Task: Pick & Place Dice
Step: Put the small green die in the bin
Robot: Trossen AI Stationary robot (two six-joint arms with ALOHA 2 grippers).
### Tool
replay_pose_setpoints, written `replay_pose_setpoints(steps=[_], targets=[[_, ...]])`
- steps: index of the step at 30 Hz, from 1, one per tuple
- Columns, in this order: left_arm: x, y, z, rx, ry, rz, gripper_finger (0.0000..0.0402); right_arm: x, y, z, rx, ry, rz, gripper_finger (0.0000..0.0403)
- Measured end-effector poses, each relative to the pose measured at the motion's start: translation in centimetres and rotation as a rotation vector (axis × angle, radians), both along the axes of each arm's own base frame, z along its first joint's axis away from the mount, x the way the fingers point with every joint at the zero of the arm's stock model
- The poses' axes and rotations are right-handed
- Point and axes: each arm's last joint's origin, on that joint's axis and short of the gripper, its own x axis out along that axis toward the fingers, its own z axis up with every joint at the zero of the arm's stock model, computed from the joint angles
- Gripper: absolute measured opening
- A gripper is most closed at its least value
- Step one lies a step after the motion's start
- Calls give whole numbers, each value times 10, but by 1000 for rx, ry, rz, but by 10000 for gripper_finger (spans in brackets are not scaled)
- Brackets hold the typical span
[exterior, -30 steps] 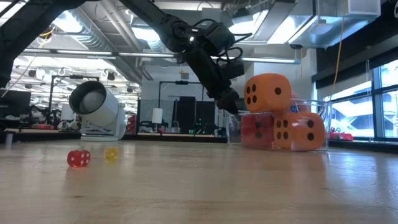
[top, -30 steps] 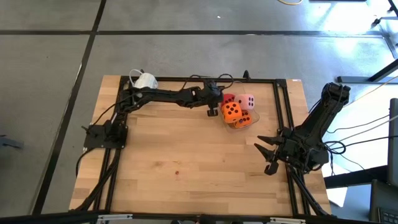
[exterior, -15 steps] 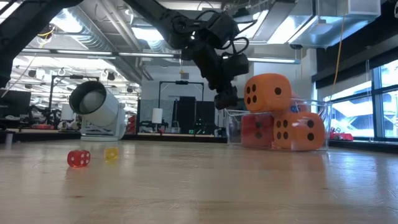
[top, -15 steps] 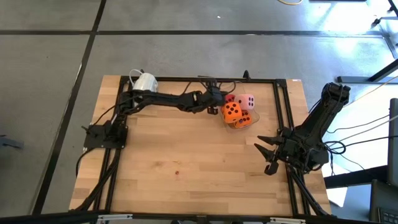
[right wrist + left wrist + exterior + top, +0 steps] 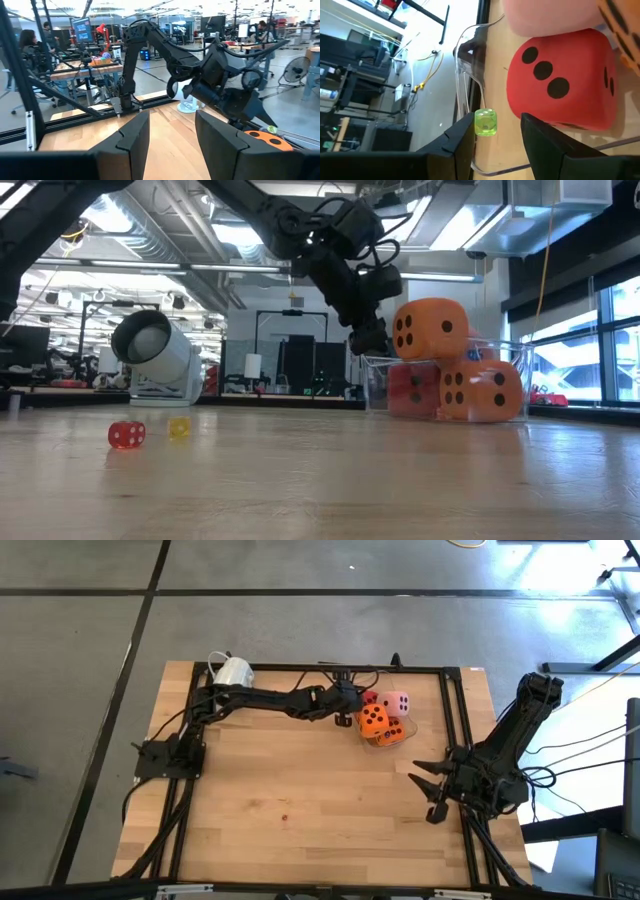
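Table: a pale wooden-plank table (image 5: 300,820) with a black frame along its edges carried everything
Left arm: the dark jointed left arm (image 5: 265,698) reached across the far side of the table to the clear box
Right arm: the dark right arm (image 5: 510,735) waited at the table's right edge, well apart from the dice
Device: a white lamp-like device stood on its base near the far left corner
Box: a clear plastic box (image 5: 380,385) held the soft dice
Dice: one orange cube with dark pips (image 5: 373,719) sat on top of the pile; a second orange cube (image 5: 392,732) lay below it, a red cube (image 5: 560,82) and a pink cube (image 5: 397,702) behind, all in the box
Left jaws: the left gripper (image 5: 495,135) stood just beside the box wall, jaws parted and released, a small green bead die (image 5: 485,122) showing between them; whether they touched it I could not tell
Right jaws: the right gripper (image 5: 428,792) hung with jaws spread, grasping nothing
Beads: a tiny red die (image 5: 126,435) and a tiny yellow one (image 5: 179,427) lay on the table, well apart from the box
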Motion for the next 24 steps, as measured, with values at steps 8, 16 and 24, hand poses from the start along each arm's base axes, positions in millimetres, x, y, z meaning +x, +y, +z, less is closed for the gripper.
replay_pose_setpoints(steps=[8, 16, 24], targets=[[-1, 2, 0, -7, -9, 16, 179, 0, 0, 0, -1, -1, 6, 160], [-1, 2, 0, -9, -23, 50, 182, 0, 0, 0, -1, -1, 3, 160], [-1, 1, 0, 25, 9, 42, 181, 0, 0, 0, -1, -1, 3, 160]])
